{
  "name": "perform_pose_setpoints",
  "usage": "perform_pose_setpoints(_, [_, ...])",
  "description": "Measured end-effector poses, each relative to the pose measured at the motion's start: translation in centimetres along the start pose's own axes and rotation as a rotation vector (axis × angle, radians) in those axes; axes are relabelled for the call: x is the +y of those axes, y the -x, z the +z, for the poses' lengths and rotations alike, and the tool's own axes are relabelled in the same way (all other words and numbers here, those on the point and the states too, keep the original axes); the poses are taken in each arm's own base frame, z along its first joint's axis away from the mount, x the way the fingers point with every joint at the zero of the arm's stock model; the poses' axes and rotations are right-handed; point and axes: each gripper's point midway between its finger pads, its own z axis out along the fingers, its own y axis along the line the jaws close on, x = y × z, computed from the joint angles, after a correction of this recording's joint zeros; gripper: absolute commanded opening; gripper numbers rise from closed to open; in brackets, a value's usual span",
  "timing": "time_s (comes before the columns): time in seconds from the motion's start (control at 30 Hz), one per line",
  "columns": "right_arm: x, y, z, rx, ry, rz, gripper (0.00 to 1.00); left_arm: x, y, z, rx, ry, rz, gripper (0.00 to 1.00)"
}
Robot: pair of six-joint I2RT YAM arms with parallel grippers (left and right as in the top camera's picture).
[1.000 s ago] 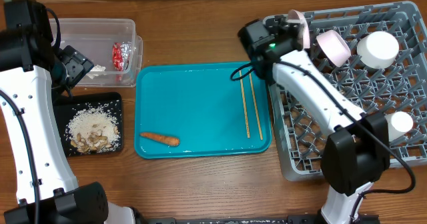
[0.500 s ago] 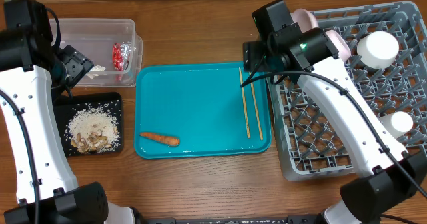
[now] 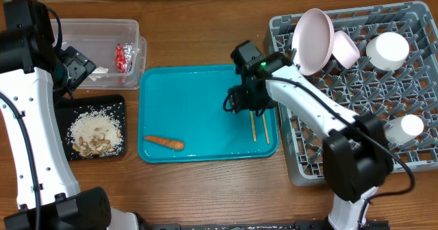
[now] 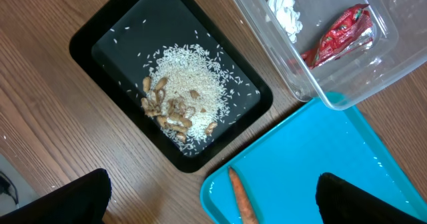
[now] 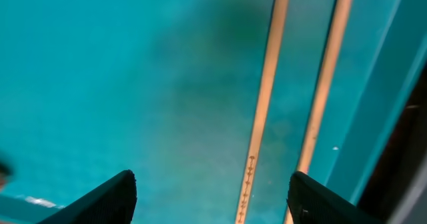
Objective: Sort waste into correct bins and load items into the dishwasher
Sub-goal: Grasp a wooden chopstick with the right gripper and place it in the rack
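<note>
Chopsticks [image 5: 265, 97] | on teal tray [image 5: 100, 84], seemingly just below right hand [image 5: 211, 184] | hand spread, empty

A flat teal tray [image 3: 198, 107] with rounded corners and a low raised rim lies on the brown wood-grain bench [image 3: 205, 24], near its middle, the tray's glossy surface catching pale reflections along the near edge.
</note>
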Motion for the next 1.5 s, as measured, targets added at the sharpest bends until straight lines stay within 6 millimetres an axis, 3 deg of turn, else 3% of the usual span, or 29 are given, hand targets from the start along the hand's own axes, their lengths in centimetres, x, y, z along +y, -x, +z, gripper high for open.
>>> perform_pose_setpoints(0.2, [-0.8, -1.4, 3.8, 0.089, -0.030, 0.023, 0.66, 0.0, 0.0, 0.0, 0.000, 0.000, 0.000, 1.00])
perform_pose_setpoints(0.37, [-1.2, -1.9, 5.3, 0.126, -0.046, 0.031, 0.56, 0.0, 0.0, 0.0, 0.000, 0.000, 0.000, 1.00])
perform_pose_setpoints(0.57, [-1.1, -1.6, 5.4, 0.116, -0.043, 0.037, 0.28, 0.0, 0.0, 0.0, 0.000, 0.000, 0.000, 1.00])
perform_pose_setpoints(0.7, [-1.1, -1.6, 5.4, 0.116, -0.041, 0.033, 0.19, 0.0, 0.0, 0.0, 0.000, 0.000, 0.000, 1.00])
perform_pose_setpoints(0.77, [-1.1, -1.6, 5.4, 0.115, -0.041, 0.032, 0.04, 0.0, 0.0, 0.0, 0.000, 0.000, 0.000, 1.00])
perform_pose_setpoints(1.1, [-1.0, -2.1, 4.8, 0.146, -0.044, 0.072, 0.04, -0.4, -0.2, 0.0, 0.011, -0.020, 0.029, 1.00])
perform_pose_setpoints(1.23, [-0.3, -0.6, 2.5, 0.102, -0.026, 0.062, 0.04, -0.5, -0.2, 0.0, 0.013, -0.027, 0.033, 1.00])
perform_pose_setpoints(1.37, [-0.3, 2.4, -4.3, -0.069, -0.001, 0.062, 0.04, -0.9, -0.1, 0.0, 0.011, -0.050, 0.073, 1.00])
perform_pose_setpoints(1.5, [-2.8, 3.3, -12.4, -0.233, -0.002, 0.067, 0.04, -2.6, -0.1, -0.2, 0.017, -0.139, 0.180, 1.00])
